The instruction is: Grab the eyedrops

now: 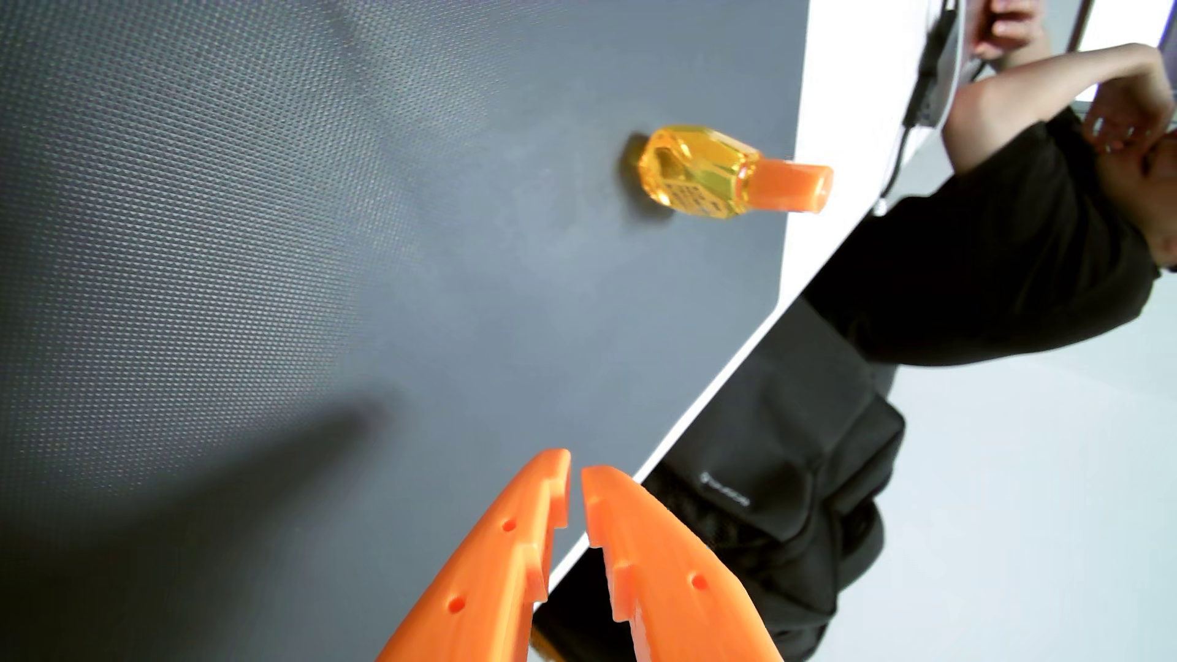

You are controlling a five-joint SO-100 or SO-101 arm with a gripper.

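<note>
Wrist view, gripper (575, 472) nearly closed, empty, eyedrops (720, 170) well apart on mat (255, 254)

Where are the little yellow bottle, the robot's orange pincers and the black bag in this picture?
Bottle (694, 170), wrist view: on its clear yellow body.
Gripper (576, 472), wrist view: on the narrow gap between the tips of its orange jaws.
Bag (783, 484), wrist view: on its black front panel, below the table edge.

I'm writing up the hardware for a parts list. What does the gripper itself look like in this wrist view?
The gripper has two bright orange plastic fingers that look 3D-printed, long and tapering to rounded tips. Their inner edges are cut in stepped notches, like coarse teeth. Small round holes dot the outer faces, two on one finger and one on the other. No cables or printed markings show on them.
</note>
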